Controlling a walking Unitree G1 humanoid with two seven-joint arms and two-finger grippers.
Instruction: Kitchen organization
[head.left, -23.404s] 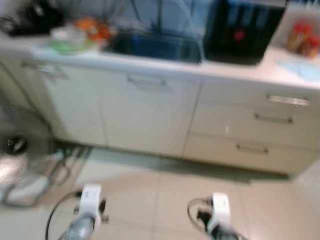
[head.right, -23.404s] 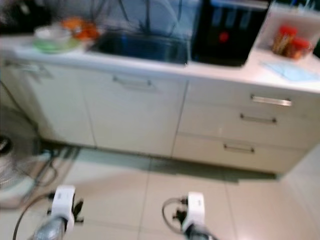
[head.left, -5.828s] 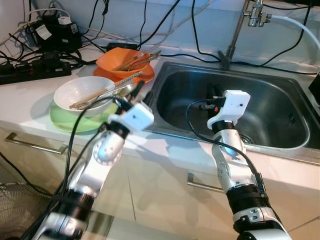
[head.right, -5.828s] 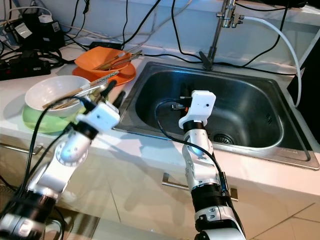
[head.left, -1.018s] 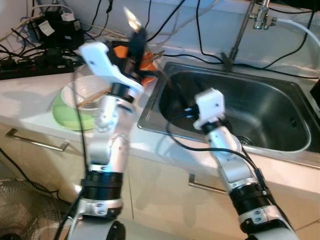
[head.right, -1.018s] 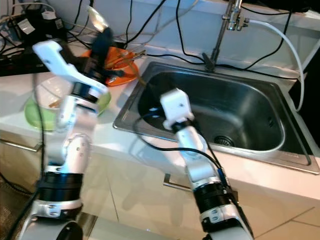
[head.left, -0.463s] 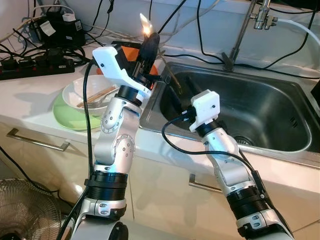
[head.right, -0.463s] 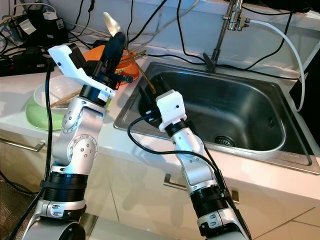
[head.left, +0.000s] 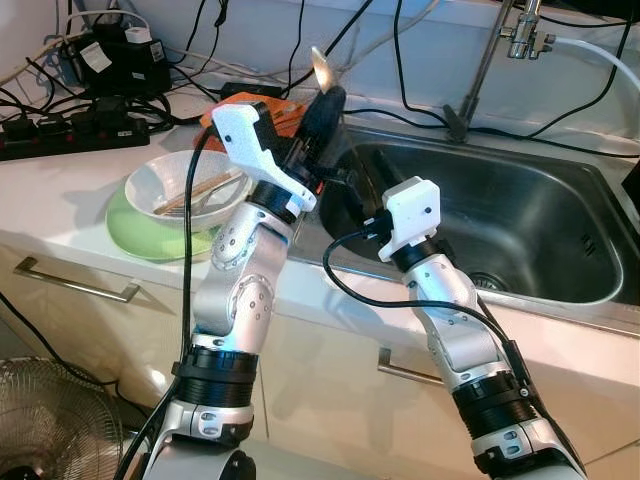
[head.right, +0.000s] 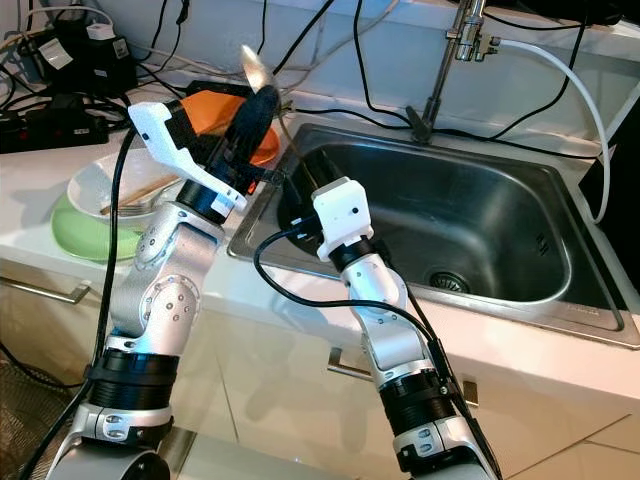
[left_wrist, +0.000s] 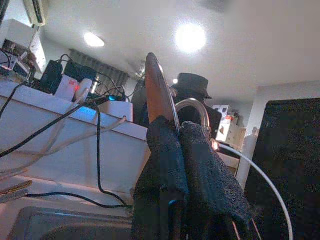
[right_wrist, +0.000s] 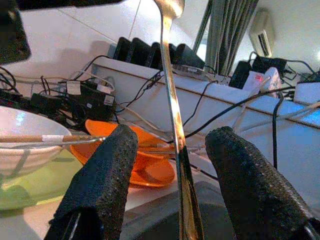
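Observation:
My left gripper (head.left: 325, 108) is shut on a metal spoon (head.left: 321, 67) and holds it upright, bowl end up, over the sink's left rim. In the left wrist view the spoon (left_wrist: 157, 95) rises from between the closed fingers (left_wrist: 200, 165). My right gripper (right_wrist: 172, 132) is open just below it over the sink's left end; the spoon's handle (right_wrist: 171, 107) runs between its two fingers (right_wrist: 105, 175) without touching either. A white bowl (head.left: 185, 190) with chopsticks sits on a green plate (head.left: 135, 232) on the counter at the left. An orange bowl (head.right: 205, 100) with more utensils lies behind it.
The steel sink (head.left: 530, 225) takes up the middle and right, with the faucet (head.left: 490, 55) and a white hose behind. Power strips and many cables (head.left: 70, 120) crowd the back left of the counter. A floor fan (head.left: 40, 420) stands at lower left, below a drawer handle (head.left: 70, 280).
My left gripper has carried the spoon to the right, toward the sink and the right gripper. The right arm has moved up and over the sink.

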